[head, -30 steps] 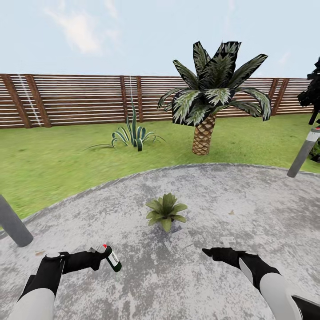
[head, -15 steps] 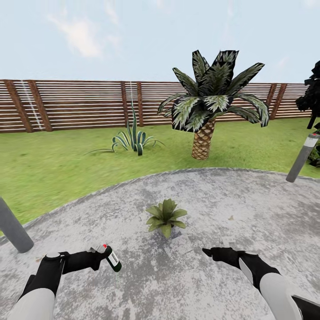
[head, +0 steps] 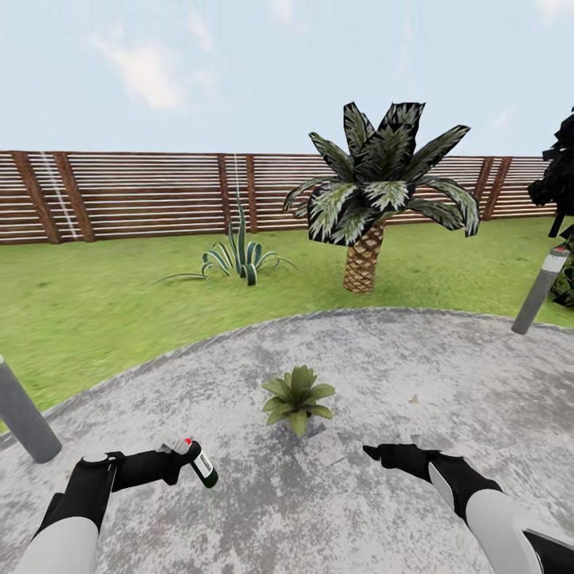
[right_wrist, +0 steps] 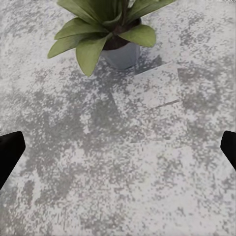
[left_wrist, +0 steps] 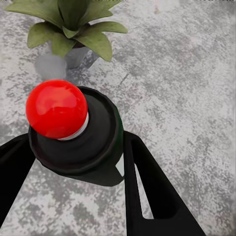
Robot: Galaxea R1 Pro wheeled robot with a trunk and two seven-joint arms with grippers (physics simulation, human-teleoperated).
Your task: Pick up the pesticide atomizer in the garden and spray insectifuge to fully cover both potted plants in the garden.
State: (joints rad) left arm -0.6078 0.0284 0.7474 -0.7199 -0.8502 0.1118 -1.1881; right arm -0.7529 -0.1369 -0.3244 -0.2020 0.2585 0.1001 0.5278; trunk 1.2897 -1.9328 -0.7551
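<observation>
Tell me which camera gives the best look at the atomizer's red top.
The left wrist view: the red top sits large and close, with the atomizer clamped in the left pincer. The head view shows the red top as a tiny dot.

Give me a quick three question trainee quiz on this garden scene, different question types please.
1. True or false: the left end effector is shut on the pesticide atomizer.
2. The potted plant stands on: A) lawn, B) the paved patch, C) a stepping stone.
3. Fill in: the ball on top of the atomizer is ____.

Key: 1 true. 2 B. 3 red; the right end effector holds nothing.
</observation>
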